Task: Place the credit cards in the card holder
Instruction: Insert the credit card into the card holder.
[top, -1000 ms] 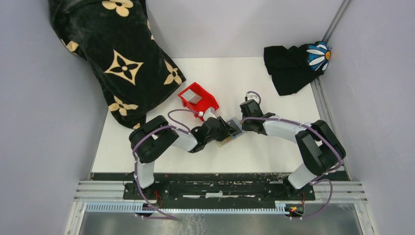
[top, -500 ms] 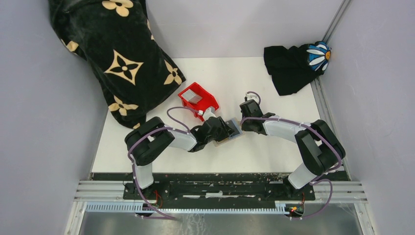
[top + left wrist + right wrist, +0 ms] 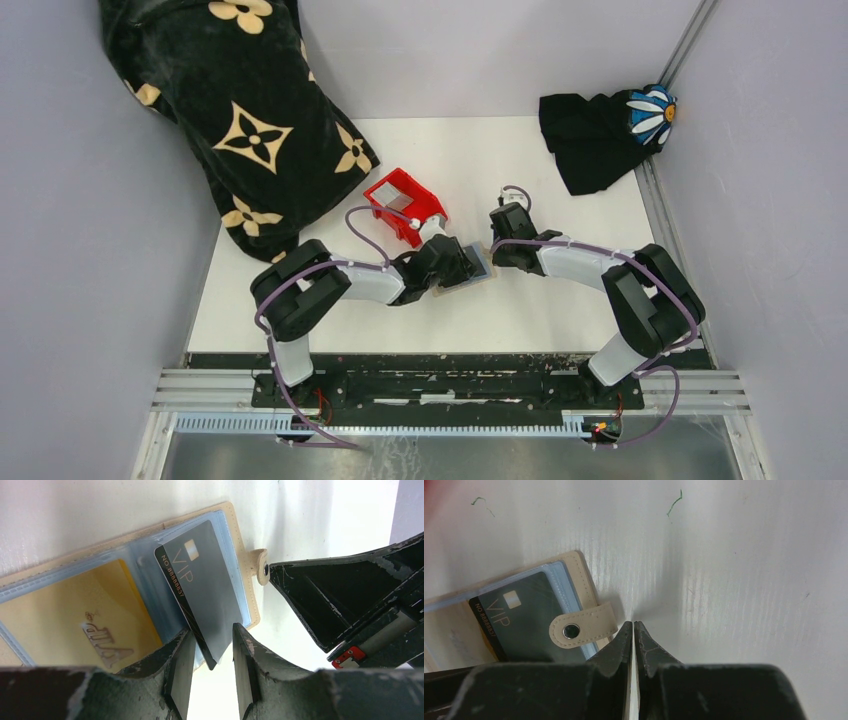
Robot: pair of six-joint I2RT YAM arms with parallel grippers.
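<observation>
Left hand (image 3: 209,652) is parted around the dark card (image 3: 205,587), long axis toward 11 o'clock into the open card holder (image 3: 239,540); right hand (image 3: 634,640), pressed together, sits beside its snap tab (image 3: 583,626).

Black-and-white arms (image 3: 575,262), purple cables (image 3: 362,232)

Left gripper (image 3: 210,652) slightly parted; right gripper (image 3: 633,632) fingers pressed together, arms converging.

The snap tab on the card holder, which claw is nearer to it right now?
Right. The right claw, shut, has its tips beside the snap tab at the card holder's edge. The left claw sits across the holder, part open at the dark card.
</observation>
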